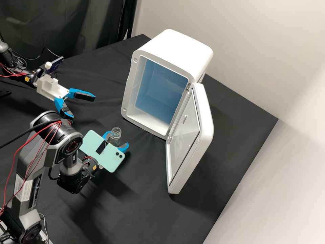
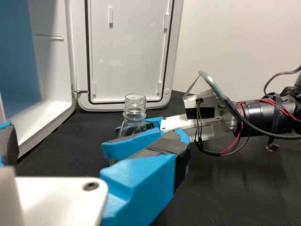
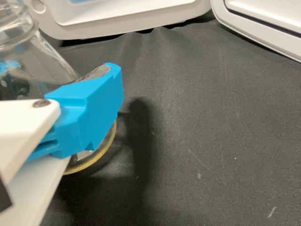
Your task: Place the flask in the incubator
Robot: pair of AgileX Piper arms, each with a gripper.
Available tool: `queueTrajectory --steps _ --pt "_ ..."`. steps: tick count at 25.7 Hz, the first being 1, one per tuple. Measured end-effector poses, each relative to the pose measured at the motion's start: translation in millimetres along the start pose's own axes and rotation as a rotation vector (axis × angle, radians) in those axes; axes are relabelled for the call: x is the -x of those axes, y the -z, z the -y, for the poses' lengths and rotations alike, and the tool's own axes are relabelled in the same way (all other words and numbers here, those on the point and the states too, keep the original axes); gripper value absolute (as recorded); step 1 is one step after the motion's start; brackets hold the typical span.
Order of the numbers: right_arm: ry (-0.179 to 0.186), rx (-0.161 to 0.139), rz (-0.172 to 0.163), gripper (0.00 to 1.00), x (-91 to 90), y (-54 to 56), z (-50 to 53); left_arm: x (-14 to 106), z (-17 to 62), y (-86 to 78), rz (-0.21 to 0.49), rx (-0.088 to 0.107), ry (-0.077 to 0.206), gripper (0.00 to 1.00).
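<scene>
A clear glass flask [image 1: 116, 133] stands upright on the black bench in front of the white incubator [image 1: 176, 51]. The incubator's door [image 1: 191, 135] hangs wide open and shows a blue inside. My right gripper [image 1: 116, 141] is shut on the flask's body, one blue finger [image 3: 89, 113] pressed against the glass [image 3: 28, 56] while the base rests on the cloth. My left gripper [image 1: 76, 102] hovers open with nothing in it, to the left of the flask and farther back. Its wrist view looks across at the flask [image 2: 134, 110], the right gripper [image 2: 136, 132] and the door [image 2: 129, 47].
The bench's right edge [image 1: 237, 176] runs close past the open door. A mint-green camera plate [image 1: 101, 151] sits on the right wrist. Red cables [image 1: 20, 162] trail along the near arm. Bare black cloth [image 3: 211, 117] lies between the flask and the incubator's opening.
</scene>
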Motion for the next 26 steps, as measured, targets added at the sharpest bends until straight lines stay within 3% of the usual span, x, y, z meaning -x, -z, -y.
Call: queueTrajectory --steps 5,7,9,16,19,26 --pt "-0.016 -0.011 -0.014 0.0 3.4 2.9 -8.9 0.0 0.0 0.0 0.0 0.0 0.0 1.0" --pt "-0.043 -0.019 -0.024 0.0 6.7 4.1 -17.9 0.0 0.0 0.0 0.0 0.0 0.0 1.0" --pt "-0.082 -0.034 -0.028 0.0 10.5 4.6 -28.0 0.0 0.0 0.0 0.0 0.0 0.0 1.0" --pt "-0.233 -0.076 -0.091 0.0 35.9 13.2 -68.2 0.0 0.0 0.0 0.0 0.0 0.0 1.0" --pt "-0.257 -0.084 -0.102 0.0 44.5 14.4 -74.3 0.0 0.0 0.0 0.0 0.0 0.0 1.0" --pt "-0.261 -0.074 -0.118 0.0 51.9 17.5 -75.4 0.0 0.0 0.0 0.0 0.0 0.0 1.0"
